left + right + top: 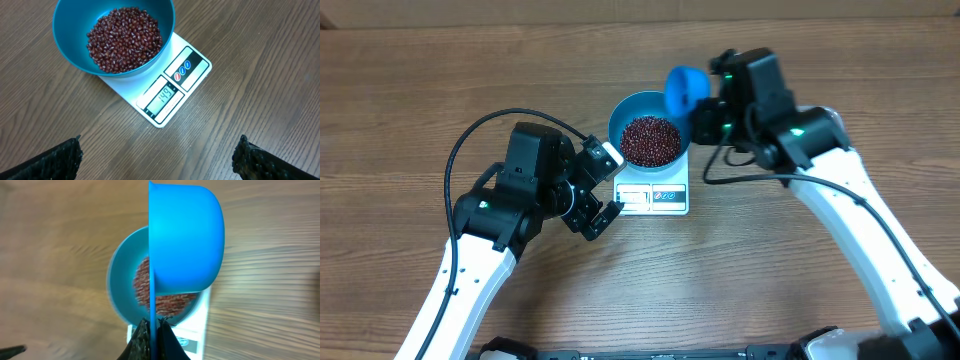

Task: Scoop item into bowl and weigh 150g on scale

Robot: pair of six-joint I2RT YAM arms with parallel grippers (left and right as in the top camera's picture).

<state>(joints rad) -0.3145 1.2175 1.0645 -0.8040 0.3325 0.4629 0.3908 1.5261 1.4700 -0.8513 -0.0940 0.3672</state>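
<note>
The beans (125, 39) heap in the bowl (65, 30) on the scale (127, 93), its display (162, 97) seemingly just under target, so the tipped scoop (187, 240) clamped in the right gripper (152, 330) may spill extra and overshoot, while the left gripper (157, 155) hangs wide open nearby.

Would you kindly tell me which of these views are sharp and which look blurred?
Left wrist view: sharp, single beans and the scale display are crisp. Right wrist view: the scoop has a clean edge, but the bowl and table behind are smeared. Overhead view: evenly lit, no harsh shadows.
</note>
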